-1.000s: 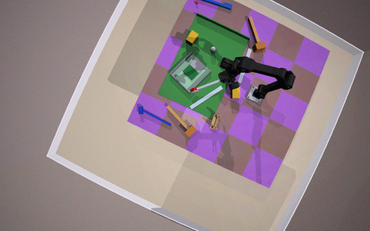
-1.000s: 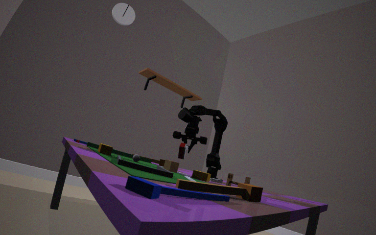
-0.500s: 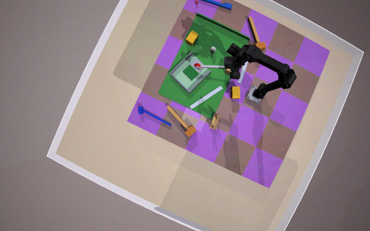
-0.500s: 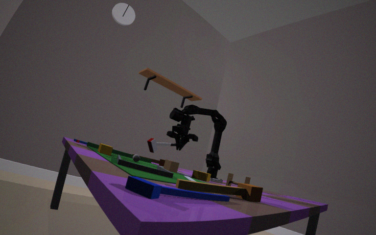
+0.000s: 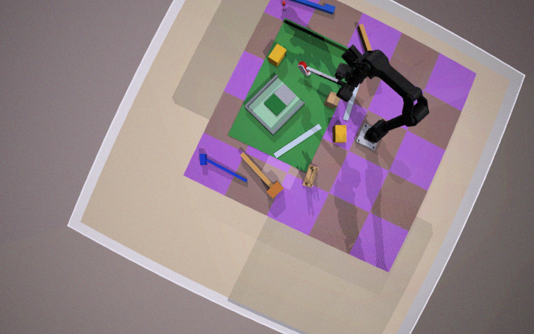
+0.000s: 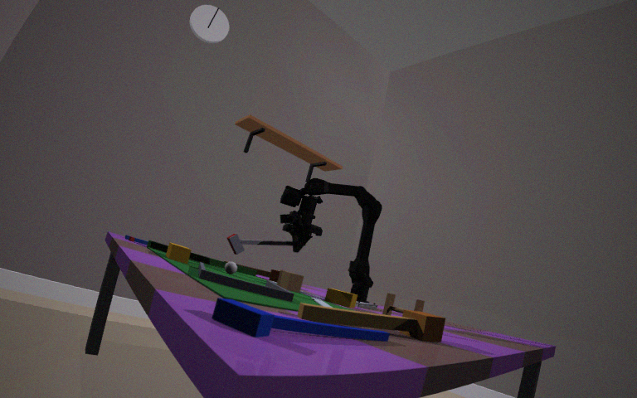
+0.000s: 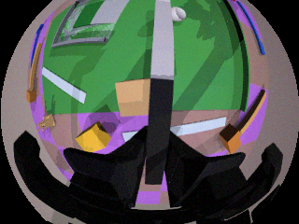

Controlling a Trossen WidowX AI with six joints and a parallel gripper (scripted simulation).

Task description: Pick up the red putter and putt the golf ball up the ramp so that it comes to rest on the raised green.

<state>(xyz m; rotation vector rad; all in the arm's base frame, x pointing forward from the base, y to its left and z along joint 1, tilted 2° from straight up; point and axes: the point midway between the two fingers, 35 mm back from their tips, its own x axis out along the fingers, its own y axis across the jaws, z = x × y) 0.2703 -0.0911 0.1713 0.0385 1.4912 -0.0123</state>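
Note:
My gripper (image 5: 343, 84) (image 6: 296, 247) (image 7: 155, 130) is shut on the dark grip of the red putter (image 5: 322, 75) (image 6: 253, 242) (image 7: 162, 51). The putter is held up over the green mat, its shaft roughly level. Its red and white head hangs above the mat and is out of frame in the wrist view. The white golf ball (image 5: 307, 73) (image 6: 230, 267) (image 7: 177, 14) lies on the mat, below the head and partly hidden by it in the top view. The raised green (image 5: 274, 104) (image 7: 86, 14) sits inside a grey-walled box with a grey ramp (image 5: 286, 93) (image 7: 109, 11).
A tan block (image 5: 332, 99) (image 6: 290, 281) (image 7: 133, 97) stands near the mat's edge. Yellow blocks (image 5: 277, 54) (image 5: 339, 133) lie near the box and my base. White strips (image 5: 297, 140) (image 5: 349, 108), a wooden stand (image 5: 311, 176), an orange mallet (image 5: 274, 189) and a blue club (image 5: 226, 170) lie around.

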